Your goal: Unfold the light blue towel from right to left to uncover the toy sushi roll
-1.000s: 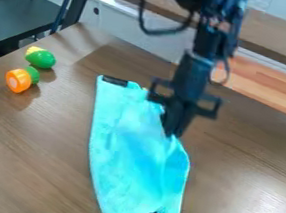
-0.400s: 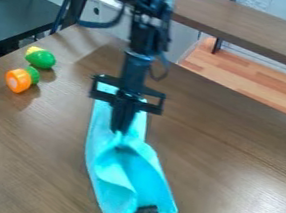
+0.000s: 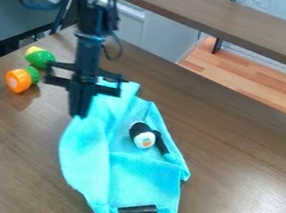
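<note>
taking the middle of the turquoise cloth (image 3: 125, 174) as the dial, the black gripper (image 3: 77, 115) hangs at about ten o'clock, its fingers together and clamped on the cloth's left edge, with folds running away from the grip. the cloth lies rumpled on the brown table (image 3: 240, 194), stretching from below the gripper towards six o'clock. on it, near twelve, sits a toy sushi roll (image 3: 142, 136) — black side, white end with an orange-and-green centre — and a black strip (image 3: 161, 143) lies just beside it at one. a dark patch (image 3: 137, 212) marks the cloth near five.

farther out at ten are an orange toy piece with a green end (image 3: 18, 80) and, just above it in the view, a green-and-yellow toy (image 3: 41, 58). the gripper's crossbar spreads between them and the cloth — its left end shows close to both toys, and the gripper hides some of the cloth's upper left. at eleven stands a black table (image 3: 13, 21); a raised brown shelf (image 3: 239, 22) crosses at one, with a lighter wood-strip surface (image 3: 237, 82) beneath it.
</note>
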You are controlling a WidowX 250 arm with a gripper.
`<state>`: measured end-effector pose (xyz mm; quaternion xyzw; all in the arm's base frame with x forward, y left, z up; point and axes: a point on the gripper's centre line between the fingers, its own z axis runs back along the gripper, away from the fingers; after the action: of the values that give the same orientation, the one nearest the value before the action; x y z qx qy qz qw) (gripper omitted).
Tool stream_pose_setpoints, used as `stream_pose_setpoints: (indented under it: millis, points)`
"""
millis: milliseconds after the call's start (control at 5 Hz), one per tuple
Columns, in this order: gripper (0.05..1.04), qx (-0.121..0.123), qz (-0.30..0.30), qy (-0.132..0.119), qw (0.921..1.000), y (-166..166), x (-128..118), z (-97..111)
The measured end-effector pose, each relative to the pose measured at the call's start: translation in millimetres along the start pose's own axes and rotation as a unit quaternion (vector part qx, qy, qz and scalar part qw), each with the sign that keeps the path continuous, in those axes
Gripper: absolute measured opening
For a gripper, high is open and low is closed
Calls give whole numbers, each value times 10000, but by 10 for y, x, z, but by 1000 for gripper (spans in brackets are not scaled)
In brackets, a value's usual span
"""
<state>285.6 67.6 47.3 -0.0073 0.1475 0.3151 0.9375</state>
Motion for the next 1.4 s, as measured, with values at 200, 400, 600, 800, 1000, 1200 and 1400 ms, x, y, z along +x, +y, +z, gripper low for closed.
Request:
stream_pose_setpoints:
  millis: [200,400,600,800,1000,1200,1400]
  points:
    - [51,-93,-12,70,9999,197,56,-16]
    - [51,-160,40,149,9998,298,74,-14]
    - [51,-233,241,220,9992,426,109,43]
    - [51,-279,377,283,9985,532,141,17]
    - [51,-298,507,309,9978,628,142,-57]
    - [51,-356,636,381,9966,743,128,-169]
    - [51,-435,732,477,9952,846,83,-273]
